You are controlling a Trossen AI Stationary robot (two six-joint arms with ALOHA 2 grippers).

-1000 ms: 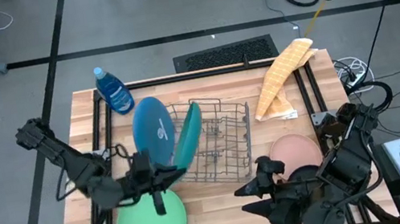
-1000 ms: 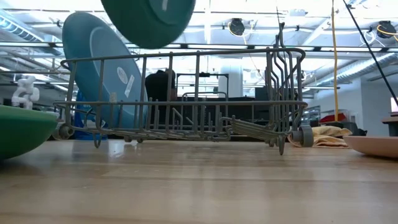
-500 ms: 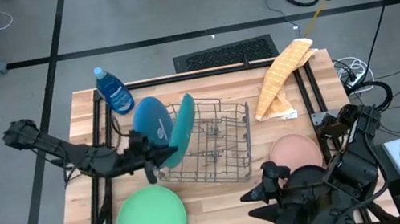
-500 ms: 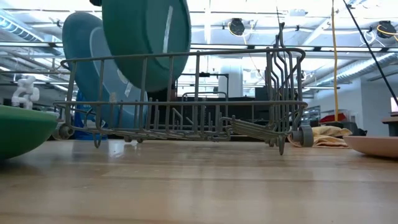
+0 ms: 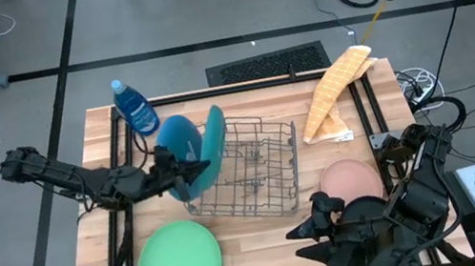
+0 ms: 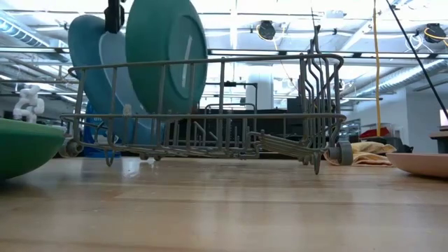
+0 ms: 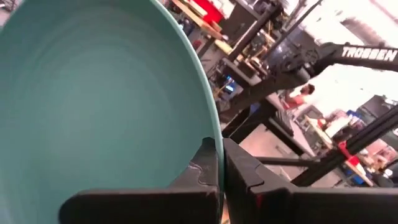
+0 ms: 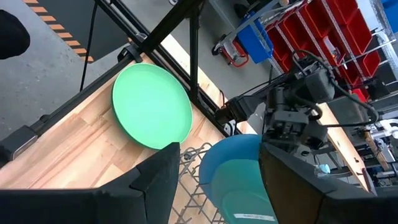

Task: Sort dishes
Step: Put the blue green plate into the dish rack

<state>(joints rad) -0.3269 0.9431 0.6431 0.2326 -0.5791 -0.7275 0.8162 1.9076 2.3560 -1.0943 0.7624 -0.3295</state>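
Left pincer: clenched on the rim of the dark green plate, holding it on edge at the left end of the wire rack.
Dark green plate: now standing almost upright inside the rack, just beside the blue plate; a second ago it was hanging tilted above the rack's top rail, so it is being lowered into a slot.
Blue plate: standing on edge in the rack at its far left end.
Light green plate: lying flat on the counter, near left, apart from the rack.
Pink plate: lying flat on the counter at right.
Right pincer: released and empty, waiting over the near right of the counter, unmoved.
Meaning for the task: the second plate looks nearly racked; letting go probably comes next, with other plates yet to be sorted.
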